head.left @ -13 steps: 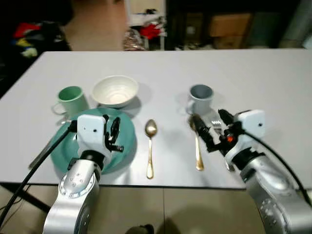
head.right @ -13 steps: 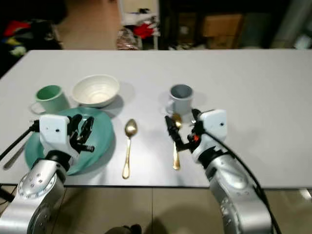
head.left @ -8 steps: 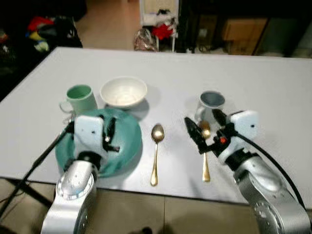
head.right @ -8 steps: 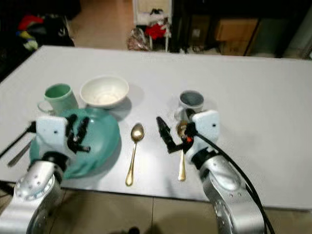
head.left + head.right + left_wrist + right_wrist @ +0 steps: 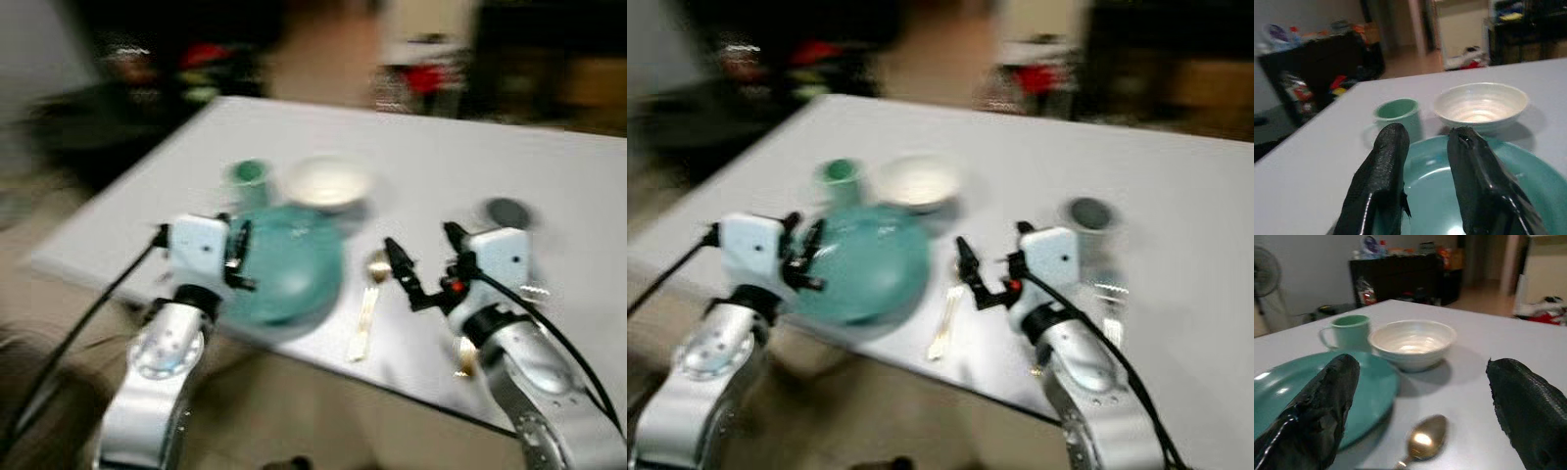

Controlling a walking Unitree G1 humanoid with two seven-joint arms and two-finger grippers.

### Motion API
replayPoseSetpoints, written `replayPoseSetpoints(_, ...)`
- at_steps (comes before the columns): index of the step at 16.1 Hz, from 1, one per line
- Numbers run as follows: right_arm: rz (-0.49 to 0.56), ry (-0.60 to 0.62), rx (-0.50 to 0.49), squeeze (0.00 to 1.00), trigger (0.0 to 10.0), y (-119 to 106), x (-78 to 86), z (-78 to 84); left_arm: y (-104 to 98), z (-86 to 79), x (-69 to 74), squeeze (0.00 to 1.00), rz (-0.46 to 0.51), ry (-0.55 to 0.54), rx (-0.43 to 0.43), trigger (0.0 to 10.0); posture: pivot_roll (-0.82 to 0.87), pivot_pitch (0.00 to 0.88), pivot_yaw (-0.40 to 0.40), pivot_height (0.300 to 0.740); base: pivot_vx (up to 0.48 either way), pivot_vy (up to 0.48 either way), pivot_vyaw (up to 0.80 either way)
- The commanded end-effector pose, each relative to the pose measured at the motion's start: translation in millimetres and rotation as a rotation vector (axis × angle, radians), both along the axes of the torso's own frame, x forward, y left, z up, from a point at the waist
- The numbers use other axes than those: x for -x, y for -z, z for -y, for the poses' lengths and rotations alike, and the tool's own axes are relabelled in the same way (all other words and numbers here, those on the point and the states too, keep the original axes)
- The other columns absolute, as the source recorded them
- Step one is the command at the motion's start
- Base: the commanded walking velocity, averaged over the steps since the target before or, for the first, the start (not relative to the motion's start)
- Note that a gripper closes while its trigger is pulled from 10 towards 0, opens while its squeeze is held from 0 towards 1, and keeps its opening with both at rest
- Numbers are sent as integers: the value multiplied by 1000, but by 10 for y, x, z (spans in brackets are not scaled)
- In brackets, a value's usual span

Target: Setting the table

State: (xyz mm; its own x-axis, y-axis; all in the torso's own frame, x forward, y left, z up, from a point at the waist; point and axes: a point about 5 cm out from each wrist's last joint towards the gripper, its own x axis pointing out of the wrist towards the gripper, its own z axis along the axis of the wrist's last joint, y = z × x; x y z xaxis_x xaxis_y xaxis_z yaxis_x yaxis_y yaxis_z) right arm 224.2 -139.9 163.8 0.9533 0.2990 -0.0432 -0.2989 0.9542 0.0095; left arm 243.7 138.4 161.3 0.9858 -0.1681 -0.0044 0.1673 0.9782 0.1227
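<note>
— teal plate (image 5: 292,266) sits at the near edge of the white table (image 5: 431,166); why is the left gripper (image 5: 1425,161) parked right over it?
— my guess is it's lined up over the place setting. its two black fingers (image 5: 1382,166) stand a little apart with nothing between them, so it's released, holding nothing.
— and the things behind the plate?
— a pale green mug (image 5: 1399,112) and a cream bowl (image 5: 1480,104) stand just beyond the plate's far rim, side by side, both upright. that reads as a setting already grouped: plate in front, cup and bowl behind.
— the right gripper (image 5: 1425,396)?
— spread wide, empty, hovering low over the table. a gold spoon (image 5: 1424,439) lies flat just beside the plate, bowl end pointing away from the table edge, below and between the fingers (image 5: 1317,406). i'd judge that spoon is what it's minding, to straighten or to leave as laid.
— anything further right?
— a grey mug (image 5: 506,212) beyond the right wrist, and a second gold utensil (image 5: 464,354) near the table edge, partly behind the arm; too smeared to tell what kind.
— the surface?
— smooth, matte, pale; cutlery will likely slide rather than lift easily.
— the room?
— head views are badly blurred. the wrist views give a dark cabinet (image 5: 1400,276) with clutter on top, a fan (image 5: 1266,274) by a pale wall, and red things on the floor (image 5: 1466,61) near a doorway.
</note>
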Motion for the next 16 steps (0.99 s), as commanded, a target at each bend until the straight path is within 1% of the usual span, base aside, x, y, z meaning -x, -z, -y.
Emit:
replayPoseSetpoints(1,19,-8,-5,1000,10000,-43,6,-41,7,-61,-14,0,-3,-20,-19,10000,-39,0,85,740,0,0,800)
replayPoseSetpoints(4,26,-13,-6,1000,10000,-60,-14,-45,-4,-85,-22,0,2,-32,-23,10000,-29,0,64,740,0,0,800)
replayPoseSetpoints(6,21,-30,-7,1000,10000,-68,-15,-64,19,-130,32,0,-13,-65,-18,10000,-27,0,58,740,0,0,800)
replayPoseSetpoints(7,24,-12,-31,1000,10000,-86,-13,-59,32,-120,78,0,-23,-58,-7,10000,-25,0,53,740,0,0,800)
replayPoseSetpoints(8,20,-13,-36,1000,10000,-81,-14,-56,49,-118,93,0,-29,-56,-13,10000,-24,0,52,740,0,0,800)
replayPoseSetpoints(9,23,1,-8,1000,10000,-57,-27,-41,80,-127,100,0,-38,-62,-20,10000,-23,0,51,740,0,0,800)
replayPoseSetpoints(10,52,15,71,1000,10000,-47,-40,-23,90,-140,101,0,-41,-72,-21,10000,-22,0,51,740,0,0,800)
replayPoseSetpoints(11,50,7,71,1000,10000,-38,-40,-31,79,-142,102,0,-39,-73,-19,10000,-21,0,52,740,0,0,800)
replayPoseSetpoints(12,51,-5,52,1000,10000,-47,-38,-37,64,-146,94,0,-35,-74,-19,10000,-22,0,58,740,0,0,800)
replayPoseSetpoints(14,63,12,67,1000,10000,-36,-40,-8,96,-153,69,0,-42,-81,-31,10000,-30,0,73,740,0,0,800)
replayPoseSetpoints(16,73,46,80,1000,10000,-35,-26,37,61,-122,69,0,-34,-63,-17,10000,-33,0,79,740,0,0,800)
